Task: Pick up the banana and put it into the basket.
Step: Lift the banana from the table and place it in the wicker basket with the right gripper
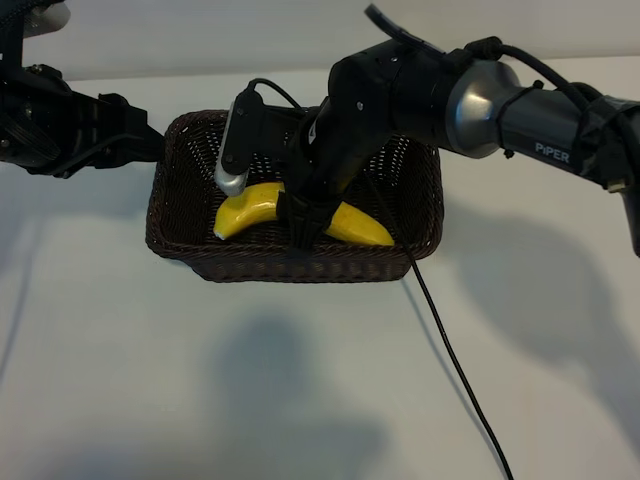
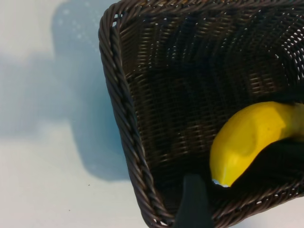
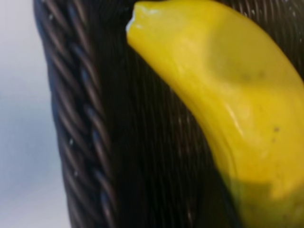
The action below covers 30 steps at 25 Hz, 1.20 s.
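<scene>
The bright yellow banana [image 1: 250,208] is low inside the dark-brown woven basket [image 1: 290,270], near its front wall. My right gripper [image 1: 305,218] reaches down into the basket from the right. Its dark fingers straddle the banana's middle and are shut on it. I cannot tell whether the banana touches the basket floor. The right wrist view shows the banana [image 3: 228,95] close up beside the braided rim [image 3: 80,118], with no fingers in sight. My left gripper [image 1: 150,145] hovers open and empty by the basket's left wall. One of its fingers [image 2: 192,204] shows over the rim [image 2: 118,95], near the banana's tip [image 2: 251,137].
A black cable [image 1: 450,350] trails from the basket's front right corner across the white table toward the near edge. The right arm's silver-white wrist camera [image 1: 235,145] hangs over the basket's left half.
</scene>
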Tool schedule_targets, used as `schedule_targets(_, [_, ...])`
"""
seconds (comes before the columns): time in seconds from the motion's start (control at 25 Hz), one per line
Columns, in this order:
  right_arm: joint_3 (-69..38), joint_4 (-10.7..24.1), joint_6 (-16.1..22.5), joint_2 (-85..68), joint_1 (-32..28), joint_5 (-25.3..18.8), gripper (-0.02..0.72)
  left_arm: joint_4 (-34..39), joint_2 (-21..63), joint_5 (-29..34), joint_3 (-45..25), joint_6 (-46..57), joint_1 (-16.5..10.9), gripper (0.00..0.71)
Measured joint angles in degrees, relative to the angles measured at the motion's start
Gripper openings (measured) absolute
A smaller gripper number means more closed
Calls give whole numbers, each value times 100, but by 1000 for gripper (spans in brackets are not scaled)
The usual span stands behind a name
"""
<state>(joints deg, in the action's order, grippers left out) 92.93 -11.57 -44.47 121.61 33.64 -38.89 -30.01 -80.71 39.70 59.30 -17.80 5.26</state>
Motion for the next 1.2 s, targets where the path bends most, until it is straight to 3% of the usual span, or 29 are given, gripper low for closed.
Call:
schedule_targets(0.4, [12, -102, 53, 111, 5, 35, 409, 0, 0, 0, 0, 6, 0, 587])
schedule_targets(0.72, [12, -107, 407, 79, 5, 35, 412, 0, 0, 0, 0, 6, 0, 587])
schedule_targets(1.0, [23, 91, 933, -155, 5, -31, 662, 0, 0, 0, 0, 6, 0, 587])
schedule_targets(1.2, [23, 165, 1169, -186, 5, -84, 670, 0, 0, 0, 0, 6, 0, 587])
